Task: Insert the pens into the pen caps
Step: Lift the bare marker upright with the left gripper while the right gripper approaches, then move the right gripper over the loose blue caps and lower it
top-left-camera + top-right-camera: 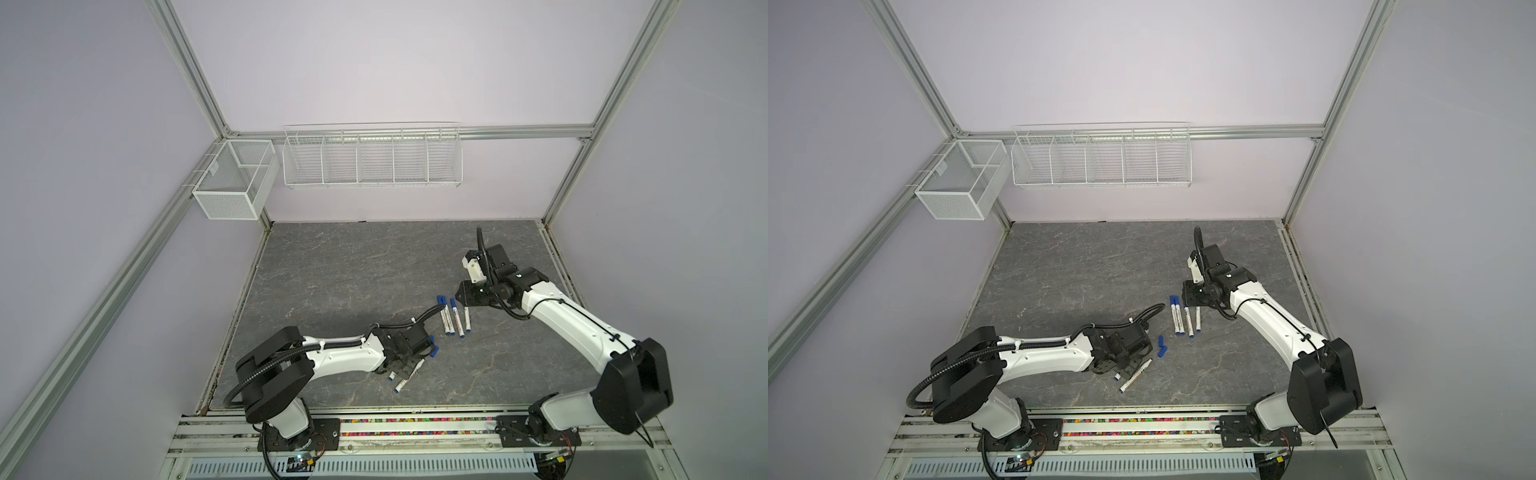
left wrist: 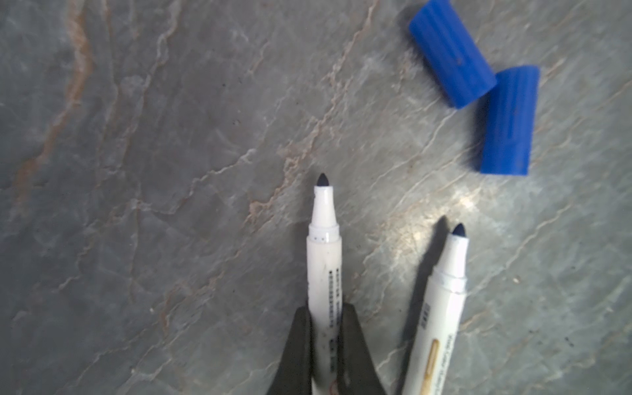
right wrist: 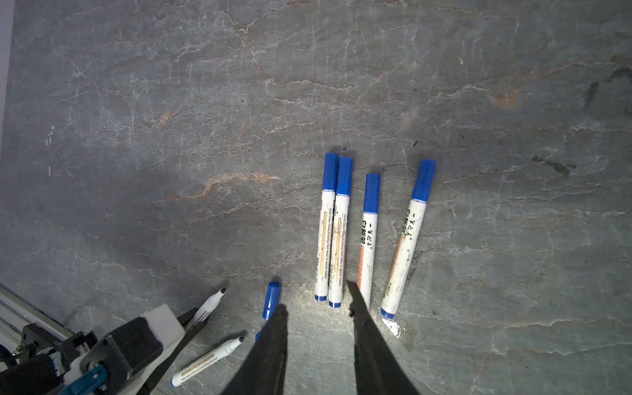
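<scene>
Pen (image 2: 323,253), uncapped, clamped in L gripper (image 2: 325,307); R gripper (image 3: 315,294) jaws apart, empty, by capped pens (image 3: 371,239); two loose caps (image 2: 451,54) nearby.

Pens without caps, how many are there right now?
2. One uncapped pen is held between the left gripper's fingers; the second uncapped pen lies on the table right beside it. None seems hidden.

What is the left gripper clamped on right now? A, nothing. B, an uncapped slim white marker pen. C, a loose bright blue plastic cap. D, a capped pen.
B: the left gripper is shut on the barrel of an uncapped slim white marker pen, its dark tip bare.
</scene>
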You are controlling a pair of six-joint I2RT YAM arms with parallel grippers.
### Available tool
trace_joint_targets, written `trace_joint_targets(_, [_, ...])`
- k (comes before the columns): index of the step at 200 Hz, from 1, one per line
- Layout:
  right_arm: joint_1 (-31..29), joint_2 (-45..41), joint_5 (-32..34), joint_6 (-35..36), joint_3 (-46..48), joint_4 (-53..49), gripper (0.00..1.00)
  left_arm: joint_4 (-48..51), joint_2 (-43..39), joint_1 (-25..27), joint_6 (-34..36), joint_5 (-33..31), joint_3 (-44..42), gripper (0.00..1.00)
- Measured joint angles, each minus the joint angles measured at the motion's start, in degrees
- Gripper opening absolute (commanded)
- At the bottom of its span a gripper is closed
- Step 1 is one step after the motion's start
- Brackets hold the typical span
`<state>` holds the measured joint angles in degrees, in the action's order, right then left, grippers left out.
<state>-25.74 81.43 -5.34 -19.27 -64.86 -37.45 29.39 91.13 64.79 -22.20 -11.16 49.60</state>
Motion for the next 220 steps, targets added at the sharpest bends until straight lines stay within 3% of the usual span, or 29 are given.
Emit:
trace_joint_targets(27, [0.17,-2.86,-2.58,0.0,1.11,0.98,0.42,-3.78,-8.17,-1.75,0.37,-0.79,-0.11,0.0])
trace_joint_targets(60, [-0.52,-7.15,-10.95,-0.87,4.94,5.88,0.5,-19.89,-18.75,-6.1,-0.09,0.02,-3.34,0.0])
trace_joint_targets(86, [-3.54,-8.09,-16.81,-1.42,5.95,10.47,0.51,-28.15,-18.75,-6.45,-0.79,0.57,-4.92,0.0])
trace_joint_targets(127, [-8.15,-7.13,-20.31,-1.79,5.88,14.43,0.49,-35.15,-16.79,-6.45,-1.7,3.69,-5.79,0.0])
trace_joint_targets(180, [-8.92,-4.31,-19.98,-3.74,5.84,17.29,0.36,-38.34,-16.59,-6.56,-2.19,6.16,-7.13,0.0])
trace_joint_targets(220, [-9.01,-3.37,-20.24,-5.07,5.84,19.1,0.17,-39.74,-16.57,-6.56,-2.21,6.97,-7.43,0.0])
